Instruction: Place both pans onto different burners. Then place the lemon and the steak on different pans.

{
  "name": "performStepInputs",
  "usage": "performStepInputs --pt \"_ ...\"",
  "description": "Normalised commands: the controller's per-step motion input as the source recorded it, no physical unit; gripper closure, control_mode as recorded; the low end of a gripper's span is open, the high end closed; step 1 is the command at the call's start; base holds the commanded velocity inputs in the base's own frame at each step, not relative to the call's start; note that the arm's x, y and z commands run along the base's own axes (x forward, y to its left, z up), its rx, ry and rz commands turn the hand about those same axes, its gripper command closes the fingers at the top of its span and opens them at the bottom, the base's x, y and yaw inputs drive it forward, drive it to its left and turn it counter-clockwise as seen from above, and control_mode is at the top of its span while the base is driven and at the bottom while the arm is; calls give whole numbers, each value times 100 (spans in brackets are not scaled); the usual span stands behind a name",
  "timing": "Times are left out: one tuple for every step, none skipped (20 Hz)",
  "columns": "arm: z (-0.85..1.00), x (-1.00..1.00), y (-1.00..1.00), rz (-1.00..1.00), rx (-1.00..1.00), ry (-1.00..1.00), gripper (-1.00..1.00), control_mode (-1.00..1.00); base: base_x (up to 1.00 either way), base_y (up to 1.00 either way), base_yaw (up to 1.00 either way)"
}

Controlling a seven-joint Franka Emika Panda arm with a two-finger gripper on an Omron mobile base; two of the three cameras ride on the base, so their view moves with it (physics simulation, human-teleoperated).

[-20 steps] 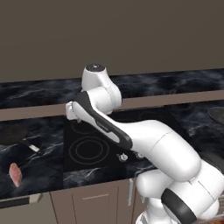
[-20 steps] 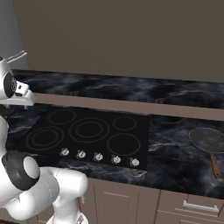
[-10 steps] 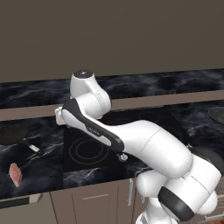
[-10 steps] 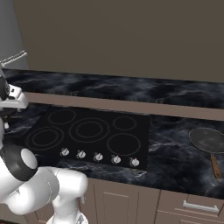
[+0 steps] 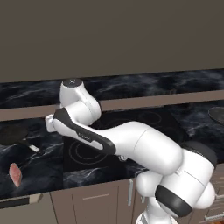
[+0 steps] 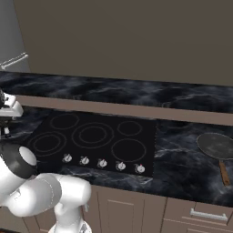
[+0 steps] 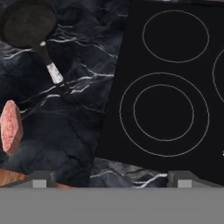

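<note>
The smaller black pan [image 7: 28, 22] sits on the dark marble counter left of the cooktop, its light-tipped handle [image 7: 53, 72] pointing toward me; it also shows as the pan [image 5: 10, 133]. The steak [image 7: 10, 127] lies on the counter near the front edge, below the pan's handle, and appears as the steak [image 5: 15, 174]. My gripper [image 7: 111, 181] hangs open and empty above the cooktop's front left corner. The wider grey pan [image 6: 216, 145] with the brown handle rests on the counter right of the cooktop. Ring burners [image 7: 164, 113] [image 6: 93, 134] are bare. The lemon is out of view.
The black glass cooktop [image 6: 145, 136] has a row of silver knobs [image 6: 102, 163] along its front. A raised brown ledge [image 6: 136, 110] runs behind it, with more marble counter beyond. Cabinet fronts with handles [image 6: 207, 215] stand below the counter.
The arm has swung left and lower, carrying the hand a little further left by the cooktop's left edge. The jaws stayed open. Pans and steak have not moved.
</note>
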Motion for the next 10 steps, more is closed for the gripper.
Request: performStepInputs --pt "-21 4 30 4 0 0 -100 -100 0 0 0" --pt "-21 2 27 6 0 0 -100 -100 0 0 0" --pt "-21 4 26 7 0 0 -100 -100 0 0 0" --pt "-20 4 24 9 1 0 -100 -100 0 0 0" --pt "-19 5 24 11 0 0 -100 -100 0 0 0" --pt "-19 6 23 13 0 0 -100 -100 0 0 0" --pt "-21 7 23 13 0 0 -100 -100 0 0 0" --pt "-25 15 23 13 0 0 -100 -100 0 0 0" --pt "-24 16 23 15 0 0 -100 -100 0 0 0" --pt "-24 17 24 17 0 0 -100 -100 0 0 0"
